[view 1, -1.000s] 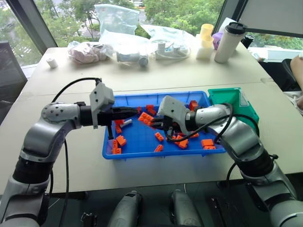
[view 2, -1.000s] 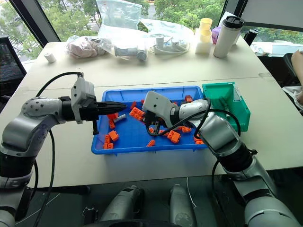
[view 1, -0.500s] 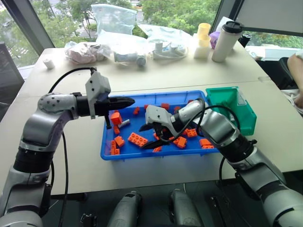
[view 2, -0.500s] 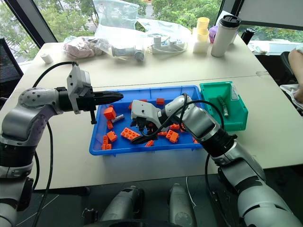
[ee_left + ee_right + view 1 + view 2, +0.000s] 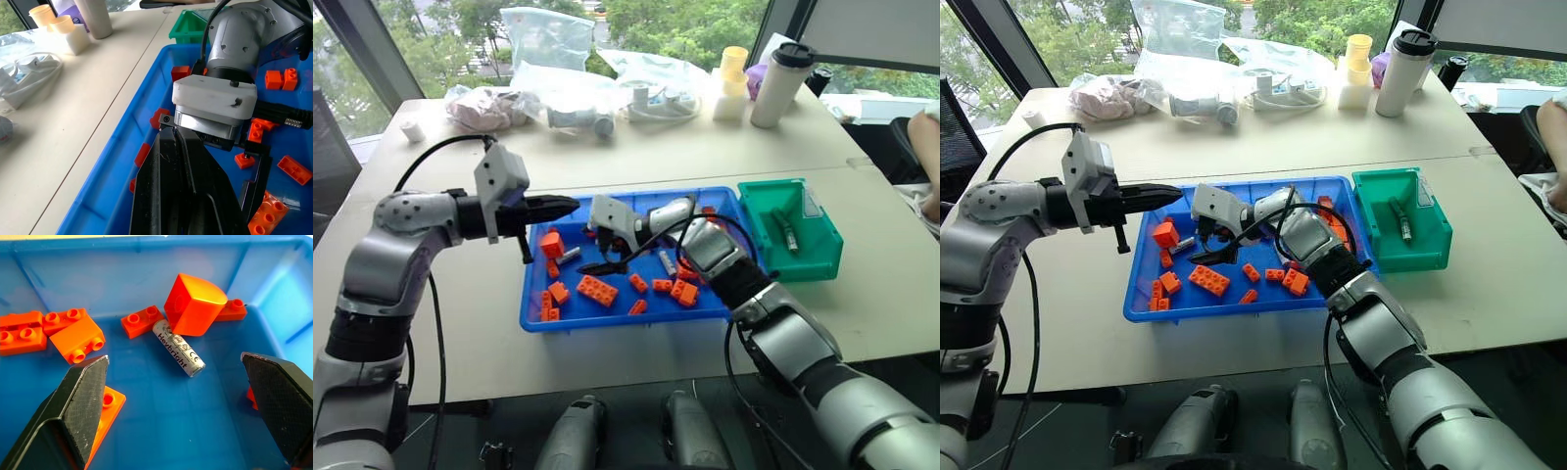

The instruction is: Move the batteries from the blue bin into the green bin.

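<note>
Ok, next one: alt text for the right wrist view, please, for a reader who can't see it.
The right gripper, its two black fingers spread wide, hangs over the floor of the blue bin, aimed at a silver battery lying flat among orange toy bricks. One end of the battery lies against a large rounded orange block.

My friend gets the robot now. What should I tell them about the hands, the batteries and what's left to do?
Right gripper: open, empty, aimed at a battery lying beside a big orange brick in the blue bin.
Left gripper: shut, empty, hovering over the blue bin's left end.
Another battery lies mid-bin among the orange bricks.
Done: one battery is in the green bin.
Left: grab the two batteries in the blue bin and put them in the green bin. Leave the bricks.
</note>
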Robot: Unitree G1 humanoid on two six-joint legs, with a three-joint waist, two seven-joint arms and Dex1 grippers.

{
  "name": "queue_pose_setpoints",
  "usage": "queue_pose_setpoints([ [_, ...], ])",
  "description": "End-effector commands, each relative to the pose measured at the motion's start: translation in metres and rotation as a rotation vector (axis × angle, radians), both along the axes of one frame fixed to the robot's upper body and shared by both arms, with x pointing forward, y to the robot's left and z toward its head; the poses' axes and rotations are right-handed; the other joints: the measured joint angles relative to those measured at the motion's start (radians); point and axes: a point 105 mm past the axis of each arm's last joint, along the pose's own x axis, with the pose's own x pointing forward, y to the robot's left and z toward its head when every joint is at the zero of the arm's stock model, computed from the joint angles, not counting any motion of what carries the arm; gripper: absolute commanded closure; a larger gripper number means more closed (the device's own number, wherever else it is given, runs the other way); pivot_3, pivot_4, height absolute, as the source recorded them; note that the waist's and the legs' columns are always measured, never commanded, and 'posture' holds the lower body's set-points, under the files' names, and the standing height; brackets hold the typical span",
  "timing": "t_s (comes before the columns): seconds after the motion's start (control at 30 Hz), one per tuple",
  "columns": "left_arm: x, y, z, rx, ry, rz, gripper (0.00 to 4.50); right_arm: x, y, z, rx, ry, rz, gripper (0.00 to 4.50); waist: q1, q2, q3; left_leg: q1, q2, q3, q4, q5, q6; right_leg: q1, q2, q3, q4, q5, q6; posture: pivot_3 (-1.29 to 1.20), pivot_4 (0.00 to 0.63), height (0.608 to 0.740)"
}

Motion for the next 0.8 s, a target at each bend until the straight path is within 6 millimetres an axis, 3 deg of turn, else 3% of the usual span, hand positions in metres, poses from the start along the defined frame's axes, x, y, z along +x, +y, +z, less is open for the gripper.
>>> queue_pose_setpoints([
  [0.03,-0.002,0.006,0.015,-0.001,-0.065,0.024,4.5,0.005,0.015,0.008,0.012,-0.061,0.02,0.04,-0.002,0.0,0.0,0.0,0.0,0.0,0.0,0.0,0.0,0.0,0.0,0.0,0.0,0.0,0.0,0.0,0.15,0.74],
  [0.3,-0.005,0.008,0.014,0.002,-0.066,0.04,4.5,0.015,0.023,-0.011,-0.046,-0.044,-0.029,0.04,-0.022,0.0,0.0,0.0,0.0,-0.001,-0.003,0.001,-0.002,-0.001,0.0,0.0,0.0,0.0,0.0,0.0,0.15,0.74],
  [0.4,-0.006,0.008,0.013,0.002,-0.066,0.045,4.5,0.015,0.025,-0.015,-0.063,-0.021,-0.036,0.88,-0.025,0.0,0.0,0.001,0.0,-0.001,-0.006,0.003,-0.005,-0.002,0.001,0.001,0.0,0.0,0.0,0.0,0.15,0.74],
  [0.63,-0.007,0.007,0.012,-0.001,-0.069,0.052,4.5,0.013,0.033,-0.011,-0.058,-0.017,-0.017,4.47,-0.027,0.0,0.0,0.002,0.001,-0.002,-0.008,0.004,-0.006,-0.002,0.002,0.001,0.001,0.0,0.0,0.0,0.15,0.74],
  [0.8,-0.006,0.005,0.012,-0.008,-0.069,0.046,4.5,0.008,0.034,-0.008,-0.053,-0.024,0.015,4.47,-0.026,0.0,0.0,0.002,0.001,-0.002,-0.008,0.004,-0.006,-0.002,0.002,0.002,0.001,0.0,0.0,0.0,0.15,0.74],
])
